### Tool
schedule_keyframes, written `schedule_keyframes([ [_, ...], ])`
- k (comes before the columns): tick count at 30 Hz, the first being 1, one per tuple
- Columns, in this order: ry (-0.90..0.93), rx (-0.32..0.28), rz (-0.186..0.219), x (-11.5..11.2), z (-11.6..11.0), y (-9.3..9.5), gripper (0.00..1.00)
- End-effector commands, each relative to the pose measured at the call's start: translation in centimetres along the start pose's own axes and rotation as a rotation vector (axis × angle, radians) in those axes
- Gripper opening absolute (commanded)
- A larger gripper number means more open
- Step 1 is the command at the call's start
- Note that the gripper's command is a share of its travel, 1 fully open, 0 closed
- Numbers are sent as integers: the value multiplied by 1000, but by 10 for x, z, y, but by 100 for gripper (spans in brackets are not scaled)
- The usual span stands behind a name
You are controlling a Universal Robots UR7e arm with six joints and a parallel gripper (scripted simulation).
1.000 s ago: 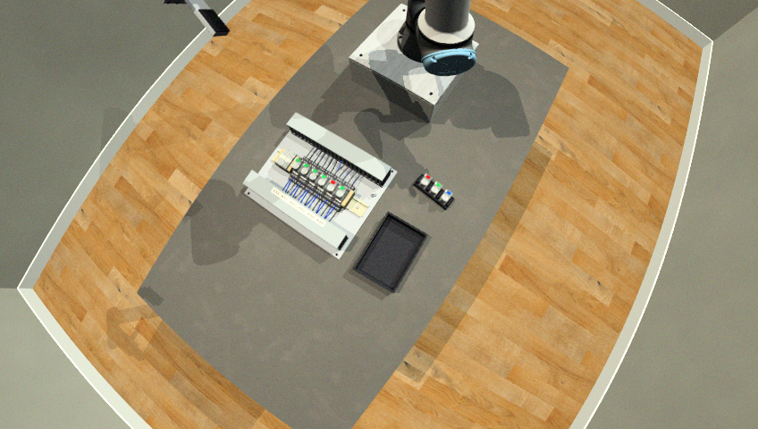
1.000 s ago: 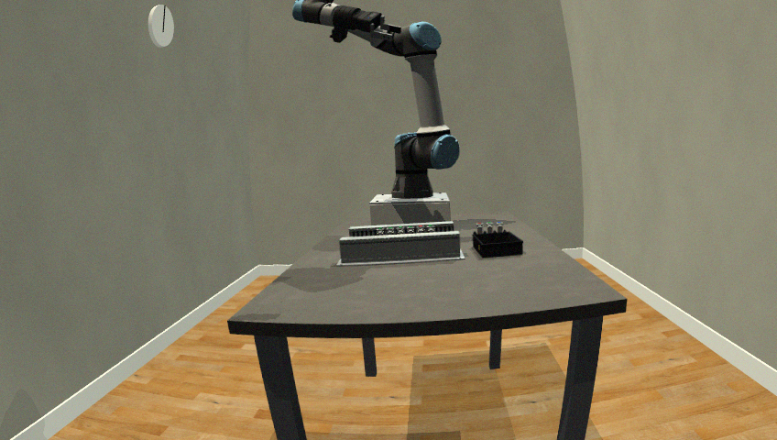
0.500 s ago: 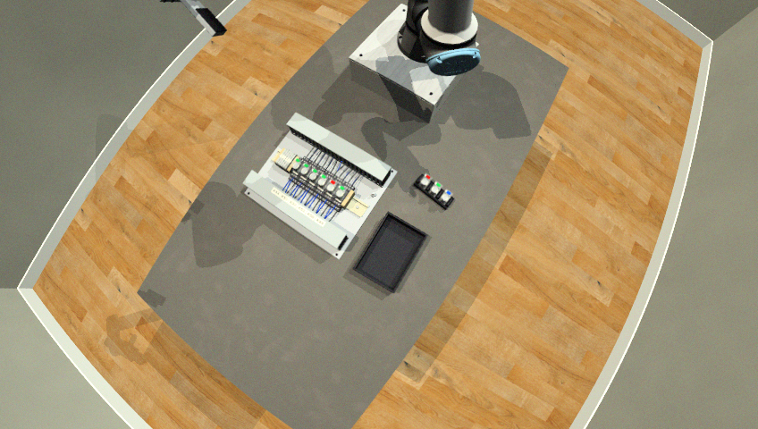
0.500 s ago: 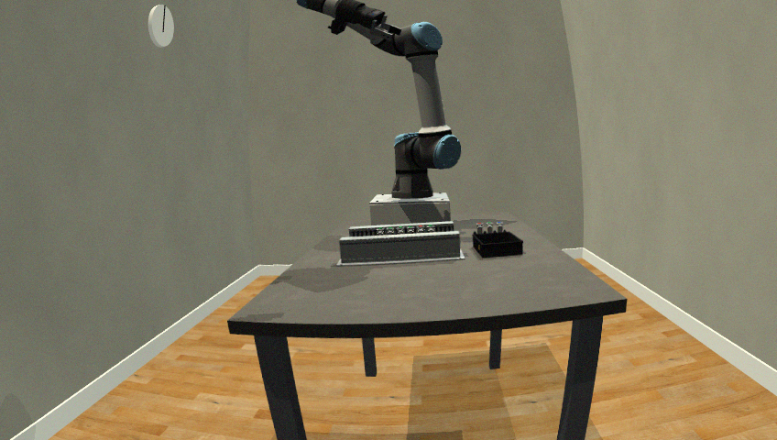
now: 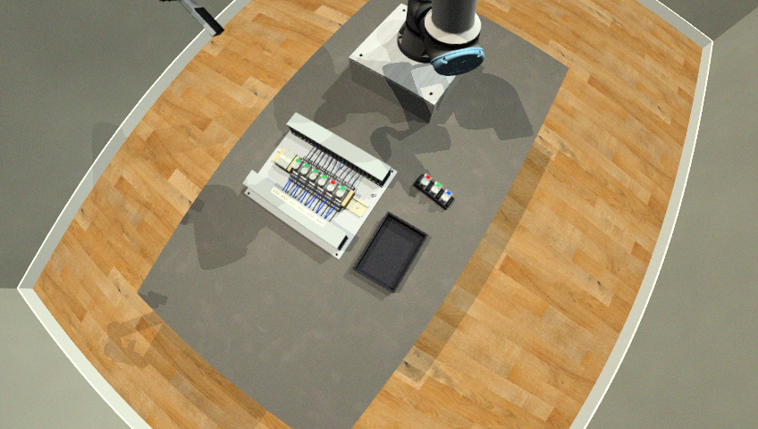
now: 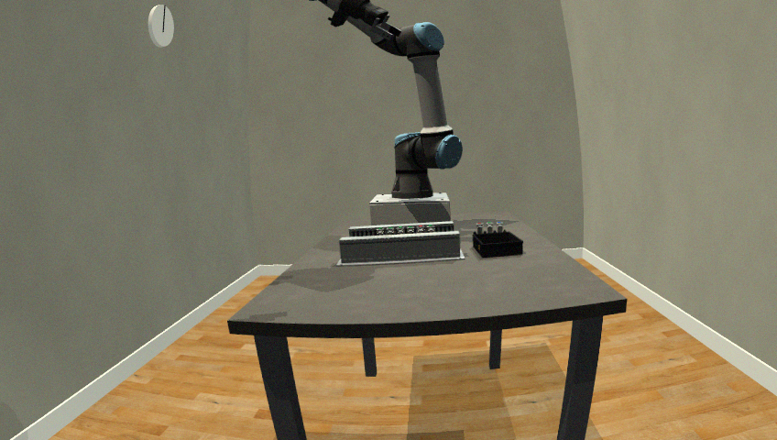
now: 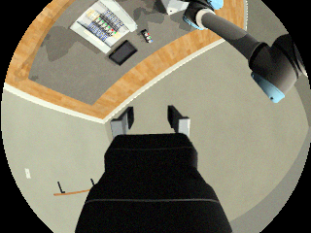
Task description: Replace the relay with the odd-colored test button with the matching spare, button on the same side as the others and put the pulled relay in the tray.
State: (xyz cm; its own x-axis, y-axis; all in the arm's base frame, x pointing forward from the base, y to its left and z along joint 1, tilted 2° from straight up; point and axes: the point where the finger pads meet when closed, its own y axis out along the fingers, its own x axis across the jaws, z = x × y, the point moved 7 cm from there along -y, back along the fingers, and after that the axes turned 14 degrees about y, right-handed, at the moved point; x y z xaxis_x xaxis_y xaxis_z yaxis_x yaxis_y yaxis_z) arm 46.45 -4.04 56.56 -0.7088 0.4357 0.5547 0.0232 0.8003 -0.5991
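Tool: the tool (image 7: pixel 151 118) is spread wide with nothing between its fingers; it hangs high above and well apart from the table (image 5: pixel 298 329), looking down at the floor edge and wall.
Arm: the arm (image 6: pixel 428 93) rises from a pale pedestal (image 5: pixel 366 50) at the far end of the table and reaches up and away toward the wall.
Panel: a white wiring panel (image 5: pixel 263 183) lies near the middle of the table, with a row of relays (image 5: pixel 317 179) plugged in across it and blue wires running along one side, dark grey ones along the other.
Odd relay: the red-button relay (image 5: pixel 332 185) sits second from the row's tray-side end; the others in the row show green buttons.
Spares: a small black holder (image 5: pixel 433 190) stands just beside the panel, carrying three spares with red, green and blue buttons; the green spare (image 5: pixel 435 188) is the middle one.
Tray: the dark tray (image 5: pixel 366 249) lies near the panel's corner, below the holder in the top view; it appears to hold nothing, though its dark floor makes that hard to confirm.
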Motion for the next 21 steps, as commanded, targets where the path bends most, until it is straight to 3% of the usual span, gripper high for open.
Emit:
schedule_keyframes([
  [1, -51, 71, 33, 4, -5, 1, 100],
  [10, -51, 71, 33, 4, -5, 1, 100],
  [15, -179, 237, 114, 11, -16, 3, 100],
  [21, -179, 237, 114, 11, -16, 3, 100],
])
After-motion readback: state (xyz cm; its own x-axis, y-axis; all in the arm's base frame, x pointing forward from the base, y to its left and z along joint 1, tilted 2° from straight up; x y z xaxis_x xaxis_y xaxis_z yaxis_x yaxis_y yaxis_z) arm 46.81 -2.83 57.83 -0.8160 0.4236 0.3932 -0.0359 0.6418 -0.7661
